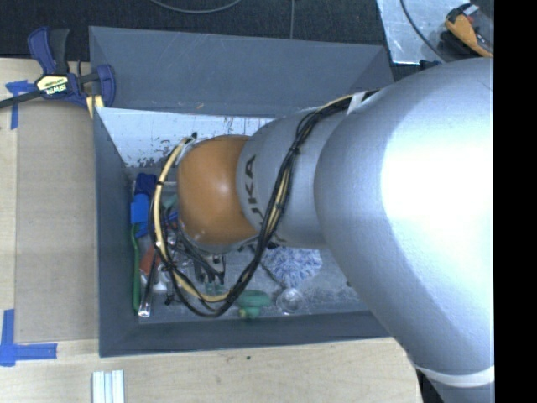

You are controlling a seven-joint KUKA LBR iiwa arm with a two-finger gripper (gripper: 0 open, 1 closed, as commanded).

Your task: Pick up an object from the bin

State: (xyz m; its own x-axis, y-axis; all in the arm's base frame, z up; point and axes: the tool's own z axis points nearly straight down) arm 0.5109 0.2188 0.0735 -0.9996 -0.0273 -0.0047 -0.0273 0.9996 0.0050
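My gripper (201, 264) is low in the left half of the bin, mostly hidden under the arm's orange cover. It hangs over a clutter of small things on the bin floor. Just left of it lie a blue block-shaped thing (140, 201) and a small orange-red piece (148, 263). A long green strip (134, 285) runs along the left wall. A green lump (252, 306) lies at the front, right of the gripper. I cannot tell whether anything is held.
A blue-and-white speckled bundle (291, 264) and a small clear round thing (290, 299) lie to the gripper's right near the front wall. A silvery piece (144, 307) rests in the front left corner. The arm covers the right half of the bin.
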